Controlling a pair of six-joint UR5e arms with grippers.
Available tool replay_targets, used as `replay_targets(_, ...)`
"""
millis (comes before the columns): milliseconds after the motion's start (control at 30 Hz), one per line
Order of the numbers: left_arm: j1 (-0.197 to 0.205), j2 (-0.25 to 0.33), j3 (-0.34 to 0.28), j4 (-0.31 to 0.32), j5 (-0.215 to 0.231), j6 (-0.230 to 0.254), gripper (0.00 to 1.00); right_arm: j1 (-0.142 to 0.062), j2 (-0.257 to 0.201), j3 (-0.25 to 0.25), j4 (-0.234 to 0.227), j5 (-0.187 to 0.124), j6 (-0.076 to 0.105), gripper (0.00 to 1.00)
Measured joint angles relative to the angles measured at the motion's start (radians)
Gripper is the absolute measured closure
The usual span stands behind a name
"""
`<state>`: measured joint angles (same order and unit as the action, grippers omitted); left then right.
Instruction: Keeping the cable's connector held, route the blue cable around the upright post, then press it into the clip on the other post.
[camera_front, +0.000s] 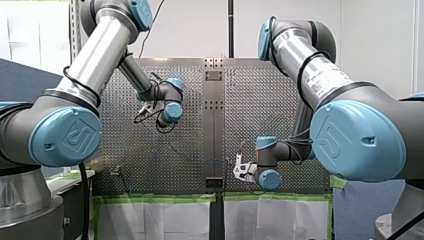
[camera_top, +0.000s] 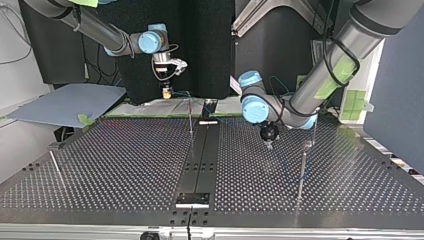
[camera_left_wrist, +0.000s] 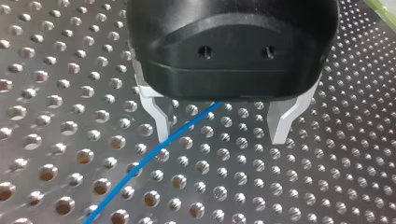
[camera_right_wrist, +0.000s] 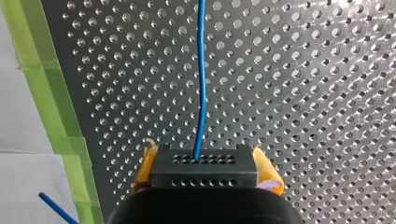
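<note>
- Blue cable (camera_right_wrist: 201, 93) comes out of a dark connector (camera_right_wrist: 204, 169) and runs straight ahead of my right gripper (camera_top: 166, 91), over the table (camera_right_wrist: 327, 93) full of holes.
- My right gripper is pinching the connector between its yellow pads (camera_right_wrist: 267, 170), one pad on each side.
- In the top view this gripper hangs at ten o'clock, up over the far edge of the table.
- Green tape (camera_right_wrist: 56, 116) runs along the table edge beside it, and a short bit of blue cable shows past the tape.
- My left gripper (camera_left_wrist: 220, 138) is spread wide.
- The cable passes between its two metal fingers (camera_left_wrist: 159, 116), close by one and well apart from the other.
- In the top view my left gripper sits at three o'clock, low over the table.
- A thin post (camera_top: 190, 117) stands near the middle, a second post (camera_top: 301, 172) at four o'clock, and a third post (camera_top: 56, 167) at eight o'clock.
- I cannot tell which post has the clip.
</note>
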<state>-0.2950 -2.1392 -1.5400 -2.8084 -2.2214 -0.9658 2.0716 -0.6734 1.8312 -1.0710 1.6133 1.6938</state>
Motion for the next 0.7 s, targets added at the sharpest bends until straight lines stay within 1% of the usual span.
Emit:
replay_targets(267, -0.008, -0.056, 0.0, 0.0, -0.001, 0.005, 0.0, 0.0, 0.0, 0.0, -0.001, 0.0, 0.0, 1.0)
replay_targets(467, -0.01, -0.07, 0.0, -0.001, -0.003, 0.004, 0.0, 0.0, 0.0, 0.0, -0.003, -0.001, 0.002, 1.0)
replay_targets(567, -0.011, -0.076, 0.0, -0.001, -0.002, -0.004, 0.0, 0.0, 0.0, 0.0, -0.003, -0.001, 0.003, 1.0)
replay_targets(700, -0.013, -0.098, 0.0, -0.009, -0.002, -0.01, 0.0, 0.0, 0.0, 0.0, -0.003, -0.001, 0.003, 1.0)
